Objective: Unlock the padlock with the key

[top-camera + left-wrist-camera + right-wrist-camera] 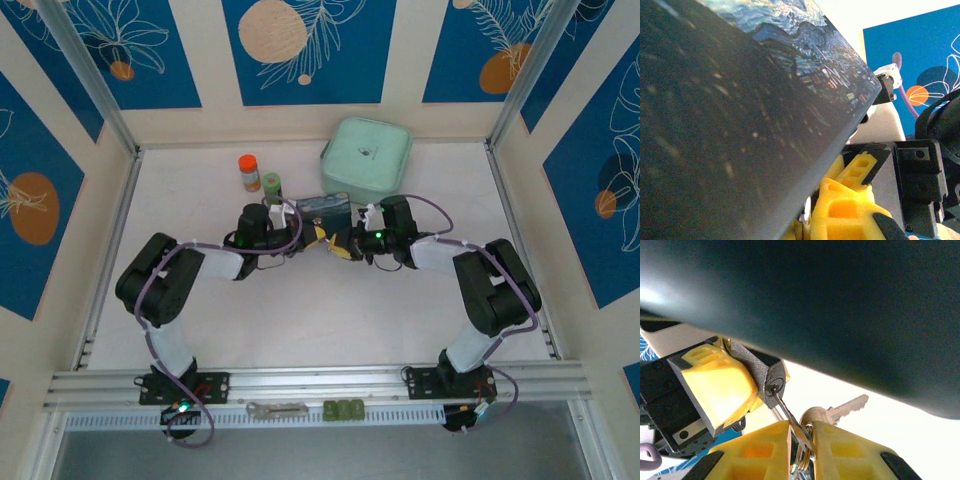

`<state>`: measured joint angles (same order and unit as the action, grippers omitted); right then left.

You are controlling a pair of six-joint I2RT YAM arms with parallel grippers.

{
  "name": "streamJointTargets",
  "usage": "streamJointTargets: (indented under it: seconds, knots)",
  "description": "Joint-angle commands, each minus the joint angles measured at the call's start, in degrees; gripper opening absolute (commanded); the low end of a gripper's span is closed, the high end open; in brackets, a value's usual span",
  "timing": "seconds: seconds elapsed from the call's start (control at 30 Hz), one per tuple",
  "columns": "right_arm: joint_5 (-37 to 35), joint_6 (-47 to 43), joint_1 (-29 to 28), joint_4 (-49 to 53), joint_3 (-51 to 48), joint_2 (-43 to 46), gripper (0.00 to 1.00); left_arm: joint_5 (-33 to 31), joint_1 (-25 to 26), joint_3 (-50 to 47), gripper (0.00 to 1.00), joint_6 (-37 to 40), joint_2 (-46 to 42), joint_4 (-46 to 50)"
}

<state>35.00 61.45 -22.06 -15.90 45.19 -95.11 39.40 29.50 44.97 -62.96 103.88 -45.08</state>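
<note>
left jaws clamp grainy grey padlock point(760, 371) | right jaws open around silvery key point(788, 413) — inserted

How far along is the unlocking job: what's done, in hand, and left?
Done: the left end effector grips the padlock, and the key sits in its keyhole. In hand: the right end effector opens around the key's head. Left: the shackle is hidden, so turning the key and freeing it likely remain.
</note>
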Motion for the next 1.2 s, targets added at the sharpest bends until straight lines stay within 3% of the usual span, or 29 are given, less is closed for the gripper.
streamJointTargets:
  seconds: [0.0,0.43,0.57,0.67,0.93,1.1,1.17]
  knots:
    - [-0.47,1.81,-1.14,-7.88,0.95,1.87,0.2,5.52,3.46,-0.67,0.0,-0.23,0.74,-3.46]
    - [-2.82,-0.04,1.03,-5.37,-0.49,4.92,0.33,5.91,3.46,-1.12,0.0,-0.42,0.35,-3.61]
    - [-3.14,-0.28,1.06,-4.85,-0.67,5.44,0.33,6.02,3.46,-0.73,0.0,-0.46,0.31,-3.44]
    - [-3.37,-0.19,1.14,-4.66,-1.09,5.64,0.24,6.01,3.44,-0.41,0.0,-0.45,0.37,-3.35]
    - [-4.9,0.69,1.85,-5.34,-3.94,7.07,0.25,5.04,3.42,-0.5,0.0,-0.88,-0.05,-3.25]
    - [-6.48,1.15,1.93,-6.28,-5.49,8.57,0.38,4.4,3.47,-0.74,0.0,-3.31,0.26,-5.46]
    - [-6.91,1.28,2.02,-6.34,-6.03,9.26,0.39,4.16,3.55,-0.92,0.0,-3.95,0.35,-6.2]
